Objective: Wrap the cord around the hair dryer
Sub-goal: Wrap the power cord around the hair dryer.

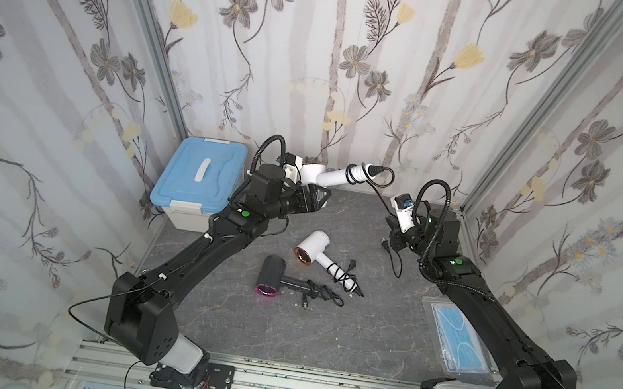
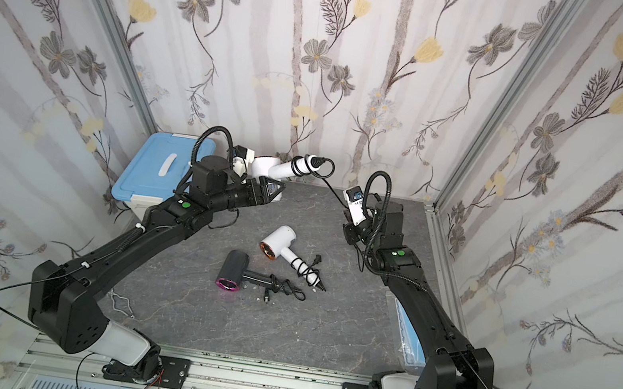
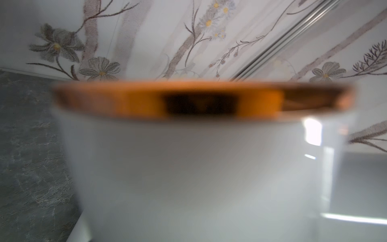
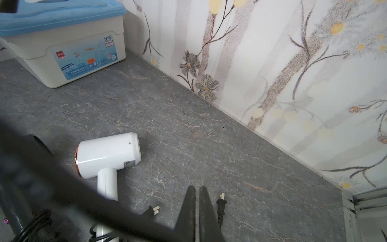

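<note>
A: Where do the 2 top views sit?

B: High over the near edge of the table [image 1: 323,331], side by side. They look down toward the back wall [image 1: 342,62], and both take in the whole table.

A: And the 2 wrist cameras?

B: The left is right up against the raised hair dryer [image 3: 188,167], which is blurred, and faces the wall. The right looks low across the table at the lying hair dryer [image 4: 109,155] and the box [image 4: 62,52]. Both top views show these too.
</note>
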You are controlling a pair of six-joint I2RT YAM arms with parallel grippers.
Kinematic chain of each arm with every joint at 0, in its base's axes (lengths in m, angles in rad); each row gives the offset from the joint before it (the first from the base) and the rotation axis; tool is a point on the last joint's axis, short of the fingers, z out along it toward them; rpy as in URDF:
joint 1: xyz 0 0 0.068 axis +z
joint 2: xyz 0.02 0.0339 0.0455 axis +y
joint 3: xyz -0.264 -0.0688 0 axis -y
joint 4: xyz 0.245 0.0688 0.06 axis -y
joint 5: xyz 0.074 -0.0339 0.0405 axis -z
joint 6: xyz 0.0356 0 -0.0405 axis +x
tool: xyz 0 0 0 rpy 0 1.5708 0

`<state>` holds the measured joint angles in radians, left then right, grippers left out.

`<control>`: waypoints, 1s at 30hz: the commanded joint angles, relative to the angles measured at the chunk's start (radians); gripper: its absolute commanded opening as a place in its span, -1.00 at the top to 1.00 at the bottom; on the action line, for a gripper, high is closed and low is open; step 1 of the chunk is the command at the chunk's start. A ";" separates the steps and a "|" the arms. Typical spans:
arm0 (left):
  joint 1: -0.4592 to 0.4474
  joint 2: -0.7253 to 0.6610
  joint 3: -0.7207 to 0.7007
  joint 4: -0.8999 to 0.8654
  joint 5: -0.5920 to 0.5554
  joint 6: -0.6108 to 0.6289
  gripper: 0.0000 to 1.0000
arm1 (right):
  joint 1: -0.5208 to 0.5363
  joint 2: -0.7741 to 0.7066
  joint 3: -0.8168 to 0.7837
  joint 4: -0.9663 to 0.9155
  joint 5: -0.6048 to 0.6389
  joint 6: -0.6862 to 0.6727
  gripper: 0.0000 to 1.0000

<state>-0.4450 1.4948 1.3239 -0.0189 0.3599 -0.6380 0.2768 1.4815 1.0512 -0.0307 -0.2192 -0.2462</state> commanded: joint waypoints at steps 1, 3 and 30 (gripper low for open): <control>0.008 0.024 0.041 0.123 -0.119 -0.126 1.00 | 0.003 -0.020 -0.041 0.038 0.001 0.049 1.00; 0.002 0.047 0.077 0.022 -0.222 -0.089 1.00 | 0.017 -0.029 -0.059 0.011 0.036 0.038 1.00; -0.156 0.338 0.324 -0.601 -1.172 0.467 1.00 | 0.269 -0.131 0.178 -0.335 0.545 -0.275 1.00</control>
<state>-0.5926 1.8141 1.6279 -0.5457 -0.5571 -0.2943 0.5438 1.3399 1.1927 -0.3717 0.2108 -0.4358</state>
